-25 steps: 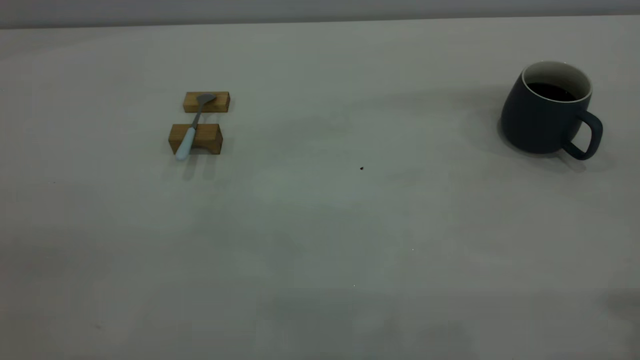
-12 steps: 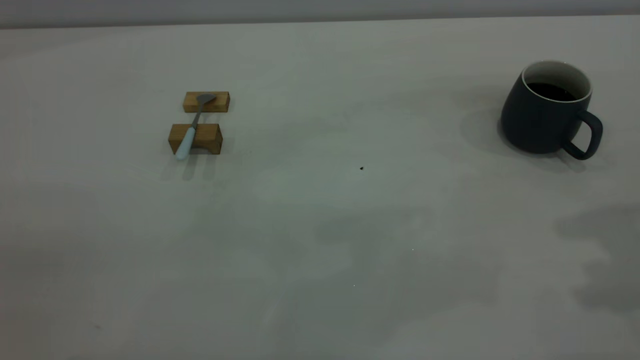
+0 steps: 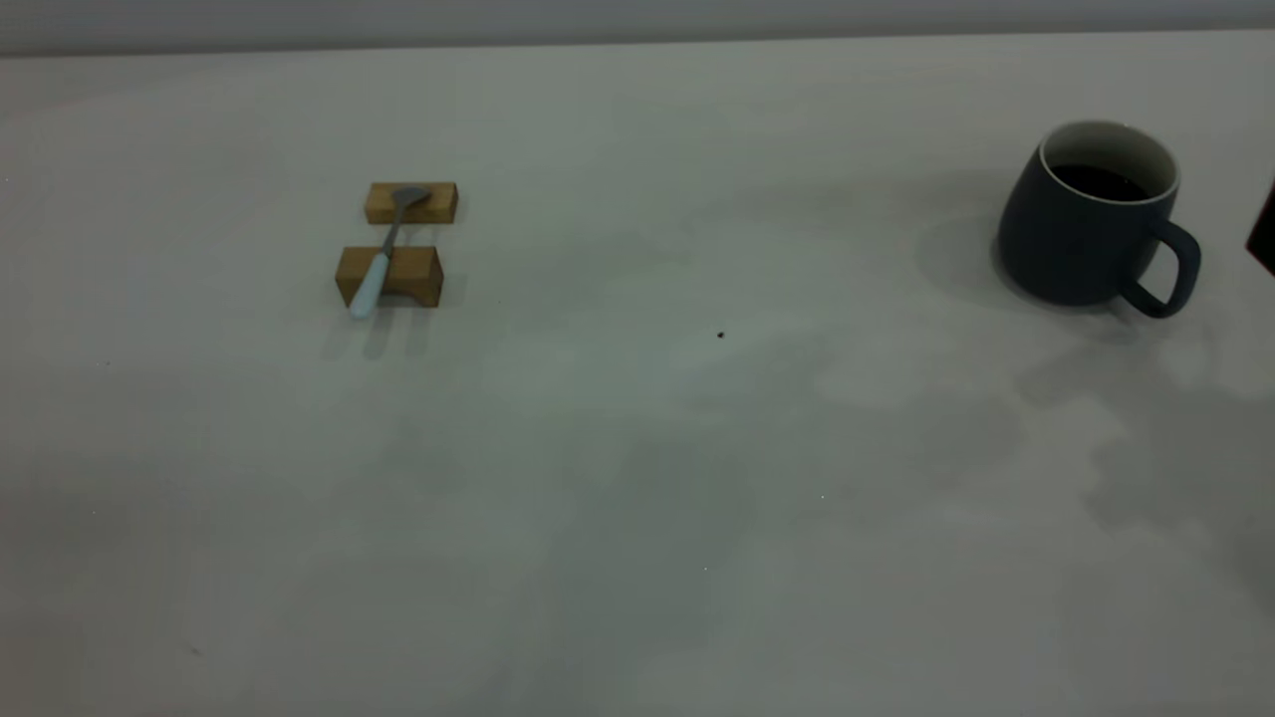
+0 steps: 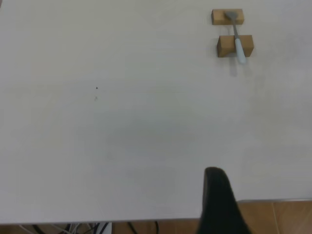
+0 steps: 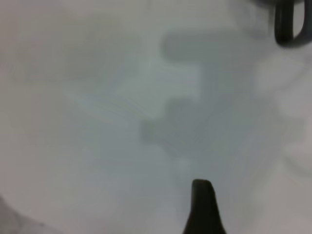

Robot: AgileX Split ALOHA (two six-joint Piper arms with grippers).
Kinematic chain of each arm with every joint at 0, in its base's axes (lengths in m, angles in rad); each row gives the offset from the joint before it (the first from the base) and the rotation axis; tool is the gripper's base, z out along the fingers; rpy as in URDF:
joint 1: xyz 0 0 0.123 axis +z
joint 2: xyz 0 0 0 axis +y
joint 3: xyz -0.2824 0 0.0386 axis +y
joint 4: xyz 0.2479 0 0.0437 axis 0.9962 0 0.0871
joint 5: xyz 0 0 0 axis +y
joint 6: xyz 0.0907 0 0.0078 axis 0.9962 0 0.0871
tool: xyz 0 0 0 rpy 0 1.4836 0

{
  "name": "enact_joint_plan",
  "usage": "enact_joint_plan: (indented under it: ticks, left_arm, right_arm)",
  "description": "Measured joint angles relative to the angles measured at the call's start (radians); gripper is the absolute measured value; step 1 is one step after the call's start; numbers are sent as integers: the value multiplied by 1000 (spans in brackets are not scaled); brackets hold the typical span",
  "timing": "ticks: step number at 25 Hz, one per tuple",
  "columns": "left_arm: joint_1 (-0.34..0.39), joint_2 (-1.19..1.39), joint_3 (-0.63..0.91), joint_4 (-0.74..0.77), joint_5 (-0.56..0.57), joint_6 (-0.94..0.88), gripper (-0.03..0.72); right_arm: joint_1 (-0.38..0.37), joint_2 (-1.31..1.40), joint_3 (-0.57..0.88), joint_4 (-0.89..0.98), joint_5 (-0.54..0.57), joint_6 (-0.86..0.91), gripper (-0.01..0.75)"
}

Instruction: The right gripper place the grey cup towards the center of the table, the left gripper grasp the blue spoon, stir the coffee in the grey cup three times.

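One cup (image 3: 1081, 224) stands upper right, handle toward lower right; one spoon (image 3: 383, 254) spans two blocks (image 3: 390, 276) upper left, handle nearest; I can't tell my fingers' spread.

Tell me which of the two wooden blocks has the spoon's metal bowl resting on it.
The far block, the flatter one nearer the table's back edge. The near block carries the pale blue handle of the spoon instead.
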Motion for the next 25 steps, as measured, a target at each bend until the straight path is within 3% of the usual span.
enact_joint_plan:
  ticks: [17,25]
  left_arm:
    - [0,0,0,0,0,0,527]
    - [0,0,0,0,0,0,527]
  right_arm:
    - [0,434,-339,-154,-27,-37,592]
    - [-36,495,-386,-192,-55,-17,592]
